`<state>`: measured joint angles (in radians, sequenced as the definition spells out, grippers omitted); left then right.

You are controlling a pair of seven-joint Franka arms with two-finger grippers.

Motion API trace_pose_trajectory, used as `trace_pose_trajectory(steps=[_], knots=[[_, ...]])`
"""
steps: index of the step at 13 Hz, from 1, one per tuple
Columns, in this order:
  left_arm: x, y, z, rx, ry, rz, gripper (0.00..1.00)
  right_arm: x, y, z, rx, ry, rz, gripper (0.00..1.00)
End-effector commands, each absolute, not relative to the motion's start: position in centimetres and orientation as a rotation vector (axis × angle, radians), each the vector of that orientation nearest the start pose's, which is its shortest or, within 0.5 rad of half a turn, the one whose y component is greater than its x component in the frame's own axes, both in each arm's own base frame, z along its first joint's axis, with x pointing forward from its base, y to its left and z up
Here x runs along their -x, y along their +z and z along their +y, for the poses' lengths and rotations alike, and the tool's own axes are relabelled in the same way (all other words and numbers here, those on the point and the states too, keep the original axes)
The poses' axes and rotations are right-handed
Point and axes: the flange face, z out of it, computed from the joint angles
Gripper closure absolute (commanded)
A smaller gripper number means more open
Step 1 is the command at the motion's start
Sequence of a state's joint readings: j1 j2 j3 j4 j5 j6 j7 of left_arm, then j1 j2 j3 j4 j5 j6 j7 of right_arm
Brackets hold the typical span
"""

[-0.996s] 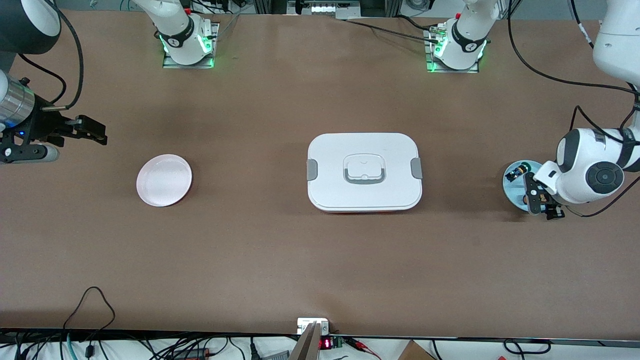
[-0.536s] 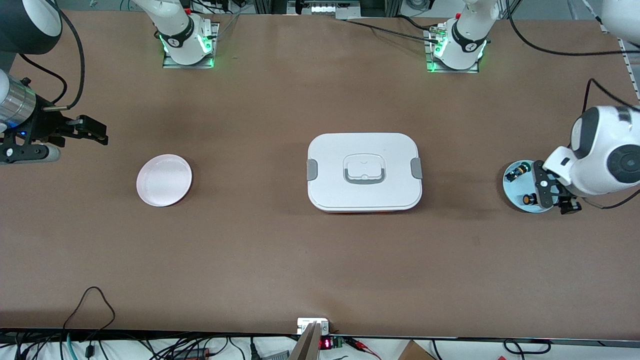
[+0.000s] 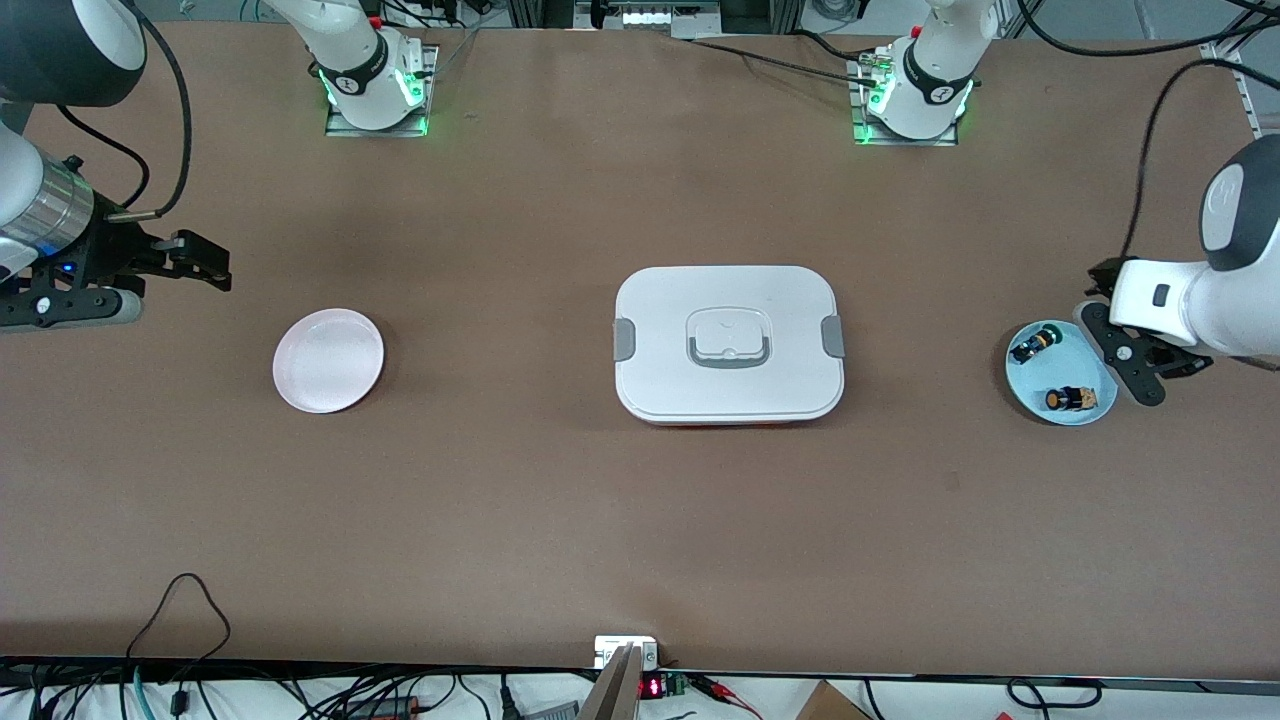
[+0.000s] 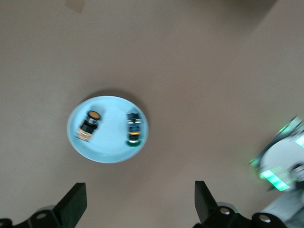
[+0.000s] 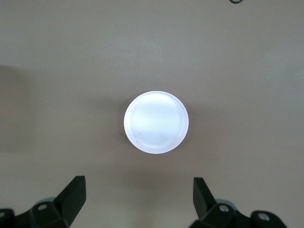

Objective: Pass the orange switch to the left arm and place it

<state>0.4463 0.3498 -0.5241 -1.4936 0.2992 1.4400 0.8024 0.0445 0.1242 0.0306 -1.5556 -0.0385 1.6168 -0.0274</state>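
Tiny black orange-capped switch point(image 3: 1066, 399) lies at 5 o'clock on the small pale-blue round plate point(image 3: 1030, 384), a green-capped black switch point(image 3: 1030, 345) at 11 o'clock. Left gripper point(image 3: 1126, 342), fingers spread wide and empty, hangs over the plate's 3 o'clock rim. Large white lidded box point(image 3: 728, 343) occupies the table's centre. Right gripper point(image 3: 200, 268), also wide and empty, hovers above bare brown table near the pale-pink round plate point(image 3: 328, 360).

left arm point(image 3: 1225, 290) cut off by front view edge, upper links out of frame | right arm point(image 3: 40, 200) cut off at edge too | left wrist view blurred, arm base point(image 4: 285, 166) smeared | both wrist views: only 2 fingertips point(image 5: 71, 199) show, gripper bodies cropped
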Motion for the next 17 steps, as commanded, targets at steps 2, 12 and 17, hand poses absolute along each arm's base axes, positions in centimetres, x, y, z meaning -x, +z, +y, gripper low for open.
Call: trace_pose_trajectory(steps=[2,12,17], knots=[[-60.2,52.7,-0.4,3.016,0.465,0.843,0.00,-59.2,56.8,3.0,3.171,0.085,-0.153,0.00],[-53.3,56.5,-1.4,3.140,-0.012,0.021,0.00,-59.2,57.7,1.8,3.176,0.066,-0.123,0.00],[-54.0,56.1,-1.1,3.140,0.072,0.009,0.00,-59.2,57.7,1.9,3.180,0.066,-0.124,0.00]])
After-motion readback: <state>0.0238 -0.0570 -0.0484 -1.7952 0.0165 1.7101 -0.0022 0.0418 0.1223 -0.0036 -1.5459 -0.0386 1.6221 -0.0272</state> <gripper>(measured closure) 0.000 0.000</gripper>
